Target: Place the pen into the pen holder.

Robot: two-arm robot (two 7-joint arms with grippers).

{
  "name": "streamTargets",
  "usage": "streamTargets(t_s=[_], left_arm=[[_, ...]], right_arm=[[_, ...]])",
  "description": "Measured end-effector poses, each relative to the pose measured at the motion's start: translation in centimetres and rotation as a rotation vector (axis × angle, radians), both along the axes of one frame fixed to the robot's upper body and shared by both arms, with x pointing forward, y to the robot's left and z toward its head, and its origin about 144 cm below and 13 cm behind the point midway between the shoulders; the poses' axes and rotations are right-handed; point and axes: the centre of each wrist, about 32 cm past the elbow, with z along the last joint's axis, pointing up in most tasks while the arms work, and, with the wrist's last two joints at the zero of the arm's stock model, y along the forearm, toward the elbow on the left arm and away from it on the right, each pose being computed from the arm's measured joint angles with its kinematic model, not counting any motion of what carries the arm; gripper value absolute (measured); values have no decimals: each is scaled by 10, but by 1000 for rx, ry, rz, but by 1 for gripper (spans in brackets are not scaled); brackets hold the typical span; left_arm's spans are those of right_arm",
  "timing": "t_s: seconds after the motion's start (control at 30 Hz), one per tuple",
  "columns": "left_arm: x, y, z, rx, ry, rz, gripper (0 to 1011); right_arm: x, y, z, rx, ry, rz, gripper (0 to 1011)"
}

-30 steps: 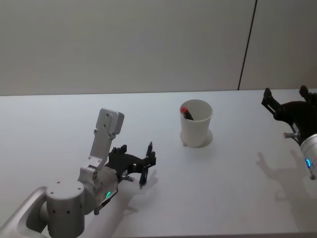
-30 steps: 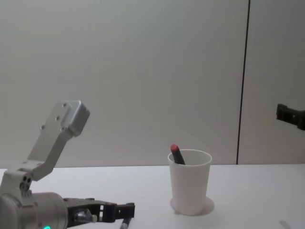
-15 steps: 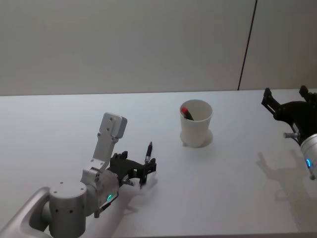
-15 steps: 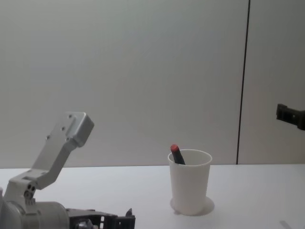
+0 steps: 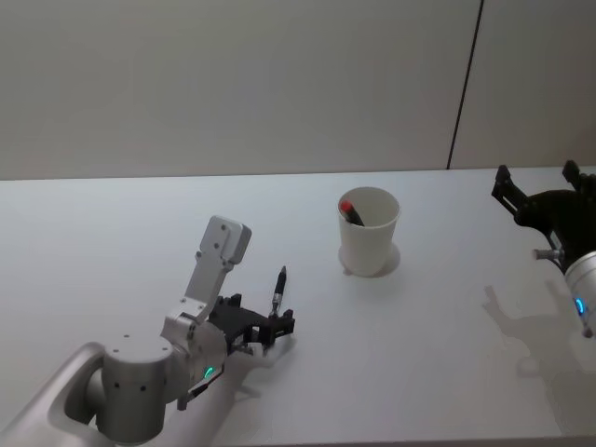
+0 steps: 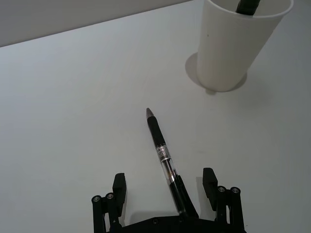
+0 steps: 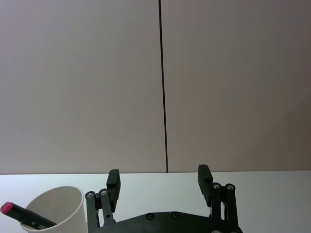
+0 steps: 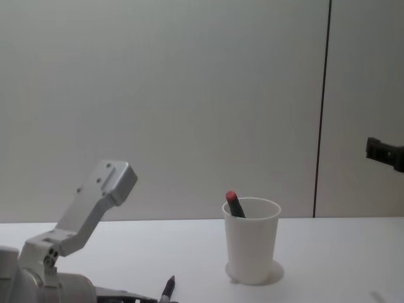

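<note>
Currently: left pincer [image 5: 272, 324] low on the counter [image 5: 112, 233], lower left of the head view. Its fingers [image 6: 119, 187] are spread wide and straddle the pen [image 6: 160, 145] without touching it. Released, nothing gripped.

Pen: flat on the counter as far as the left wrist view shows, its back end tucked between the fingers under the pincer body, its tip aimed toward the back wall, left of the cup [image 5: 369, 244]. Pen and cup are well apart. The cup stands upright right of centre in the head view, with a red-capped marker [image 5: 350, 211] leaning inside it.

Handling (judgement): the pen is light and stiff, with a smooth clear barrel that is likely slippery and apt to roll. Best hold looks like the dark ribbed grip section just behind the tip, or mid-barrel, pinched across its width. The paper cup is light and could tip if the pen knocks its rim, so enter steeply from above.

Right pincer [image 5: 537, 179]: parked at the right edge of the head view, raised, released, empty.

Surroundings: counter plain white and matte, otherwise bare. Behind it a plain grey wall [image 5: 233, 84] with one dark vertical seam [image 5: 466, 84].
</note>
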Motion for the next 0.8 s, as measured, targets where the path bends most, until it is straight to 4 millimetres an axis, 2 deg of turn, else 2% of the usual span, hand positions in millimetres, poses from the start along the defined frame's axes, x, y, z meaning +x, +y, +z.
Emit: streamTargets(t_s=[0.13, 0.27, 0.3, 0.4, 0.43, 0.5, 0.6, 0.8], left_arm=[[1, -1, 0, 13, 14, -4, 982], [3, -2, -1, 24, 25, -8, 904], [3, -2, -1, 30, 31, -10, 857], [4, -3, -1, 39, 37, -12, 809], [4, -3, -1, 44, 42, -14, 742], [4, -4, -1, 50, 47, -16, 702], [5, -4, -1, 57, 52, -18, 565], [6, -5, -2, 66, 60, -22, 469]], right_arm=[[0, 0, 0, 0, 0, 0, 1001], [0, 0, 0, 0, 0, 0, 1001], [0, 0, 0, 0, 0, 0, 1001], [0, 0, 0, 0, 0, 0, 1002], [0, 0, 0, 0, 0, 0, 1001], [0, 0, 0, 0, 0, 0, 1001], [0, 0, 0, 0, 0, 0, 1001], [0, 0, 0, 0, 0, 0, 1002]])
